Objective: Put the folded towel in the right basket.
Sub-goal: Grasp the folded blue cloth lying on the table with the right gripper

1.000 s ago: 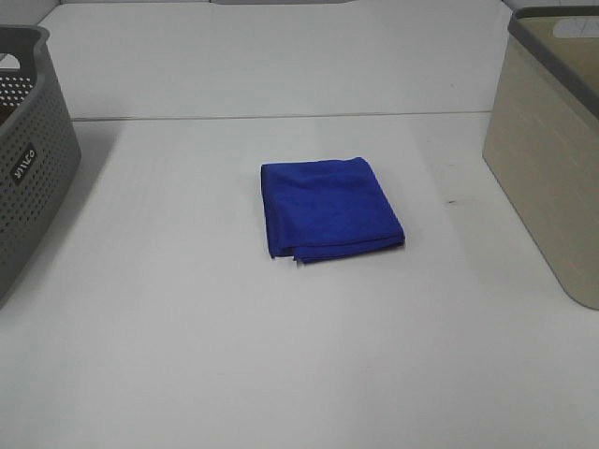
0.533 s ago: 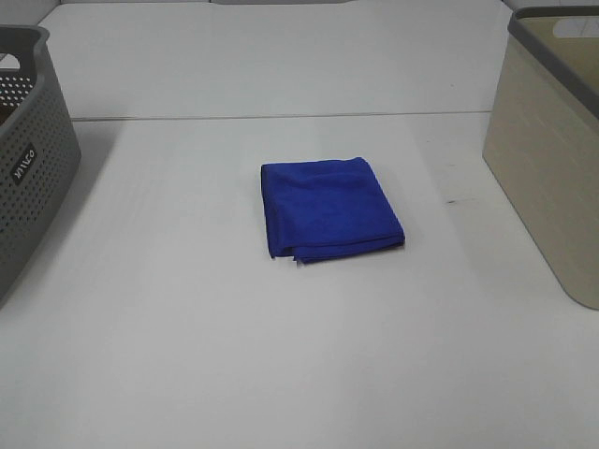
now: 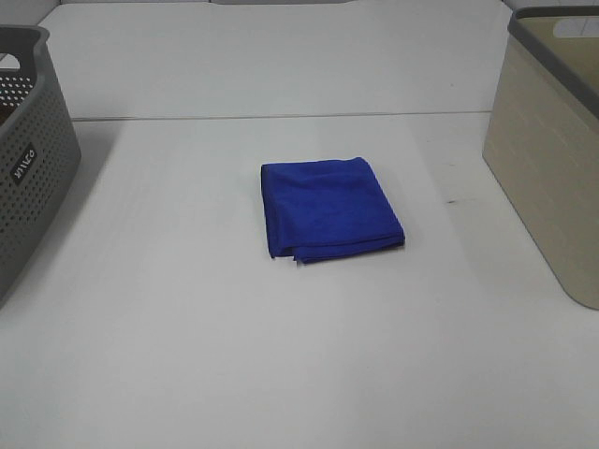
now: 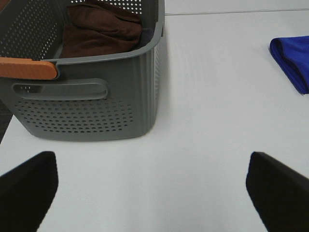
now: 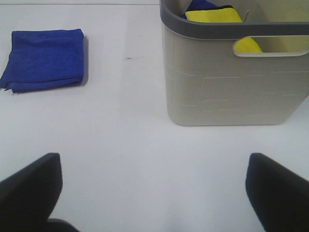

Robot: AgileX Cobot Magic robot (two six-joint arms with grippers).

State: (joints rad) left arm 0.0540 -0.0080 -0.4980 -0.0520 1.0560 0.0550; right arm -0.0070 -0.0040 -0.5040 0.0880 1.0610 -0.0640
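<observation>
Left basket: a grey perforated basket point(image 3: 28, 178) stands at the left edge of the white table point(image 3: 234, 355), well apart from the towel.
Left basket contents: the left wrist view shows a crumpled brown cloth point(image 4: 104, 31) inside it, and an orange strip point(image 4: 26, 68) on the rim above a handle slot.
Right basket: a beige basket point(image 3: 547, 159) with a dark grey rim stands at the right edge of the table, also well apart from the towel.
Right basket contents: a yellow cloth point(image 5: 215, 15) shows over the rim and through the handle slot, with a bit of blue cloth point(image 5: 202, 5) beside it.
Path: bare tabletop lies between the towel and the right basket, apart from a small dark mark point(image 3: 453, 201).
Left gripper point(image 4: 152, 188): its two dark fingers point(image 4: 29, 191) are spread wide above the table, with nothing between them.
Right gripper point(image 5: 152, 188): spread wide in the same way, holding nothing, with the beige basket near it.
Cut off: both baskets run past the edges of the high view, and neither arm appears there. The left wrist view catches only one corner of the towel.
Hard to make out: the white lettering on the grey basket is too small to read.
Towel position: the blue towel point(image 3: 329, 208) lies flat near the middle of the table, between the two baskets, touching neither.
Towel look: deep blue, folded into a rough square, with layered edges showing along the near side.
</observation>
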